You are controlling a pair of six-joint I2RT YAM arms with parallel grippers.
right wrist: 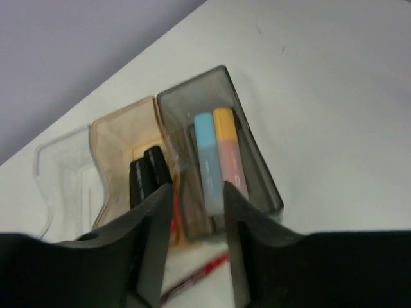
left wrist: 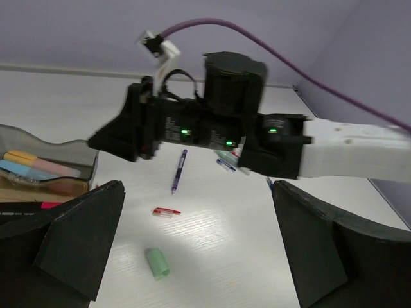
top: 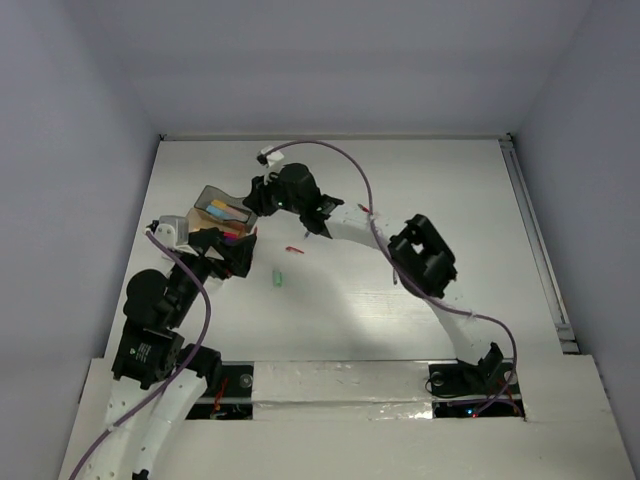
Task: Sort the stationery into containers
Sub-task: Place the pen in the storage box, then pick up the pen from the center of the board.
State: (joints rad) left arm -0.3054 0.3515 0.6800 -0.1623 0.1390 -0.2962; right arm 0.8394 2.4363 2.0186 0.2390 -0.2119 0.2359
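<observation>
White table (top: 450, 200), pale lilac walls on three sides. Right arm (top: 430, 262) stretches far left across the table. Right gripper (right wrist: 196, 221) hangs over the near end of the grey compartment (right wrist: 192, 99), jaws narrowly parted and nothing between them. The compartment holds blue, yellow and pink highlighters (right wrist: 207, 160). Left gripper (left wrist: 202, 250) is high, jaws wide, empty. Loose on the table: blue pen (left wrist: 178, 171), short green cylinder (left wrist: 156, 263), small red piece (left wrist: 166, 211).
</observation>
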